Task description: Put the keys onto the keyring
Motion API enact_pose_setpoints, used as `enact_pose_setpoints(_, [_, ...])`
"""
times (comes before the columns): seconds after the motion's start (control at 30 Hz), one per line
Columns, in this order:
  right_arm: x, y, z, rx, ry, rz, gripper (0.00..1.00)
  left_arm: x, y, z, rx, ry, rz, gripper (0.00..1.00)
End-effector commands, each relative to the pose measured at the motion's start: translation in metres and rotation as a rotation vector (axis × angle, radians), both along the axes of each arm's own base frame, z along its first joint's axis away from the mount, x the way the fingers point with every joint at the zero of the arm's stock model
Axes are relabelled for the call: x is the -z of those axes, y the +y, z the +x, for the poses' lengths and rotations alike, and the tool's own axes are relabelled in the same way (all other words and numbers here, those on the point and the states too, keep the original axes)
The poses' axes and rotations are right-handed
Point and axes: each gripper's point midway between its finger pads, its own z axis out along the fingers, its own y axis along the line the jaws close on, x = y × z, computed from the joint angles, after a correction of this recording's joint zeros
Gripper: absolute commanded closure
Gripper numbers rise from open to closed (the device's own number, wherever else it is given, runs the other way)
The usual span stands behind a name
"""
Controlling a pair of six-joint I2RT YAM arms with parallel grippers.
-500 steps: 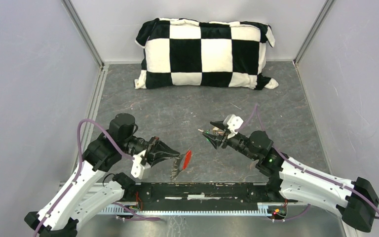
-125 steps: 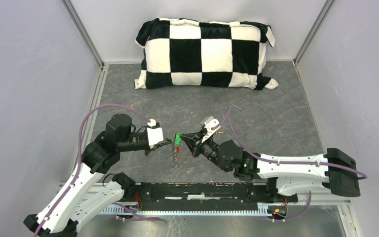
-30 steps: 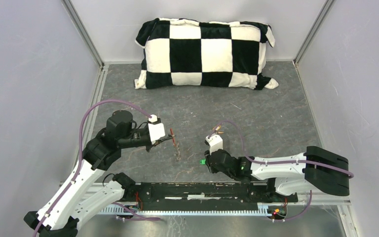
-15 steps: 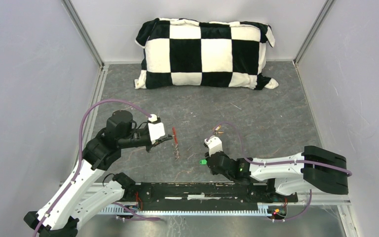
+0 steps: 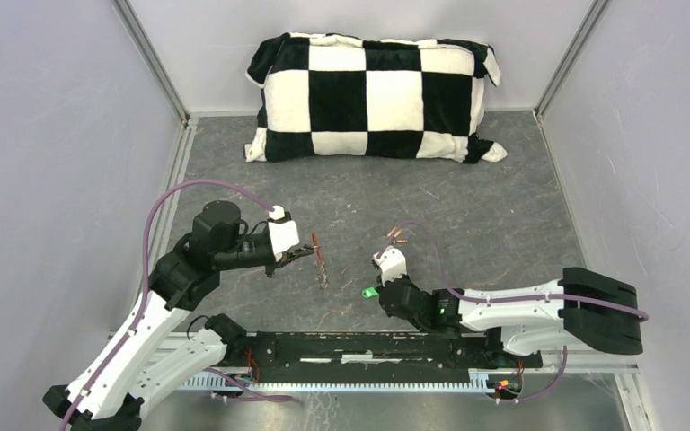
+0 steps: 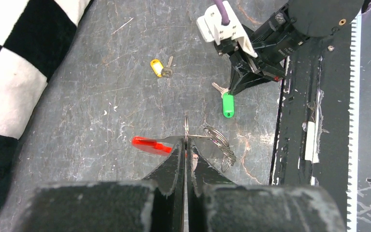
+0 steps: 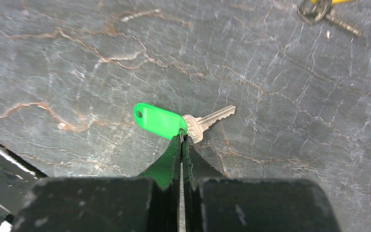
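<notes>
Our right tool [image 7: 181, 138] has just closed on the green key [image 7: 158, 121] on the bench [image 7: 294, 145]. Our left tool [image 6: 185, 146] grips the keyring [image 6: 186, 126], so we judge threading comes next.

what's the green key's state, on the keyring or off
Off. The green key is pinched in the right gripper, apart from the keyring held by the left gripper.

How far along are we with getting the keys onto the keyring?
Done: no key is on the keyring yet. In hand: the left gripper pinches the keyring, and the right gripper is shut on the green key. Left: thread it, then the yellow key lying on the table.
</notes>
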Motion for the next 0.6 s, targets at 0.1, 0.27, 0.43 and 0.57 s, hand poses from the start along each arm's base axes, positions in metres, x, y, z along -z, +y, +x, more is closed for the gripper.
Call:
enact_pose_setpoints(0.1, [-0.047,0.019,0.004,-0.084,-0.121,0.082,1.00,-0.014,-0.007,0.000,-0.013,0.032,-0.066,0.98])
enact_pose_setpoints(0.27, [-0.080,0.035,-0.007,-0.210,-0.156,0.170,1.00,-0.012,-0.008,-0.001,-0.006,0.044,-0.065,0.98])
enact_pose_setpoints(0.43, [-0.133,0.062,-0.018,-0.371,-0.225,0.258,1.00,-0.007,-0.009,-0.004,0.010,0.054,-0.061,0.98])
enact_pose_setpoints(0.57, [-0.162,0.091,-0.024,-0.474,-0.240,0.258,1.00,-0.002,-0.011,-0.006,0.024,0.079,-0.062,0.98])
